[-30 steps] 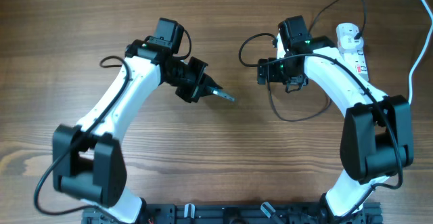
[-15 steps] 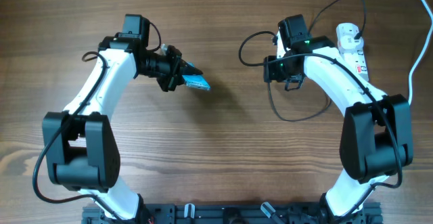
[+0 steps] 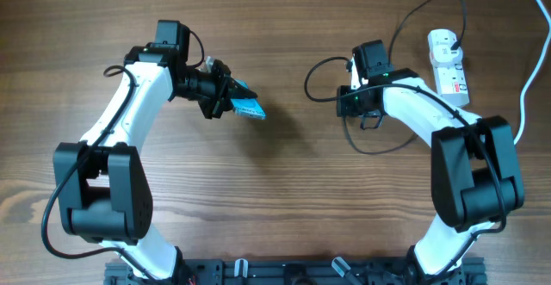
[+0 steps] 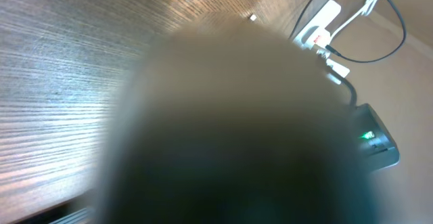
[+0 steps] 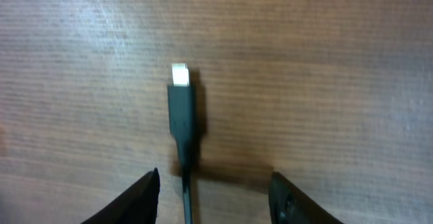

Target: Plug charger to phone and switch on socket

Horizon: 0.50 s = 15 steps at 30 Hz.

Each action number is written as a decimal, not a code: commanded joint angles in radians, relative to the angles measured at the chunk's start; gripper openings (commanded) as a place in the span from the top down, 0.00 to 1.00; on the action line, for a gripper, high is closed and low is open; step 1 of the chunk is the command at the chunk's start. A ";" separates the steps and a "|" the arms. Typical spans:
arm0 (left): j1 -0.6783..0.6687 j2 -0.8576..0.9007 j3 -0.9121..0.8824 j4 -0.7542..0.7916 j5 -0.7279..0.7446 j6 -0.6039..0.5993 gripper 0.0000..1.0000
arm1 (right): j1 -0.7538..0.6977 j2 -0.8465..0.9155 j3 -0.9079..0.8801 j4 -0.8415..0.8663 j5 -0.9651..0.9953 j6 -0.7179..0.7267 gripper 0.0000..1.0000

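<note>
Holding the small flat white-edged phone [image 3: 250, 107] with the turquoise screen: left tool [image 3: 237, 98] is clenched on one end. The free end points toward the middle of the brown wooden desk [image 3: 284, 199]. The shadow under it suggests it's lifted clear. My read: it's held that way to offer the free end to the other arm. Left wrist view is blocked by a dark blur at the lens, so no grip detail from there.

Right tool [image 5: 213, 180] hangs low over the long thin black charger [image 5: 183, 112] cable, one finger on each side, just behind the dark connector with its pale tip. Neither finger touches it: still closing, nothing held. The connector lies flat on the desk right of centre, tip pointing away from the tool. Straddling there makes sense, since a grip just behind the connector leaves a short stiff stub to aim.

The cable loops back to the small white oblong socket [image 3: 448, 61] strip near the far right corner. A thick white cord [image 3: 527, 78] runs along the right edge. Can't tell the switch position.

Judgement: connector pickup is in hand; plugging in and switching on are not yet done.
</note>
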 commanded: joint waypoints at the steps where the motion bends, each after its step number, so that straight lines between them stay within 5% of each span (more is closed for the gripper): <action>1: -0.011 0.004 0.014 -0.019 0.042 0.040 0.96 | 0.002 0.016 -0.041 0.089 0.005 0.004 0.48; 12: -0.018 0.004 0.014 -0.019 0.043 0.041 0.96 | 0.002 0.016 -0.041 -0.004 -0.081 0.001 0.75; 15: -0.018 0.004 0.014 -0.019 0.042 0.041 0.96 | 0.002 0.016 -0.041 0.014 -0.081 0.001 0.68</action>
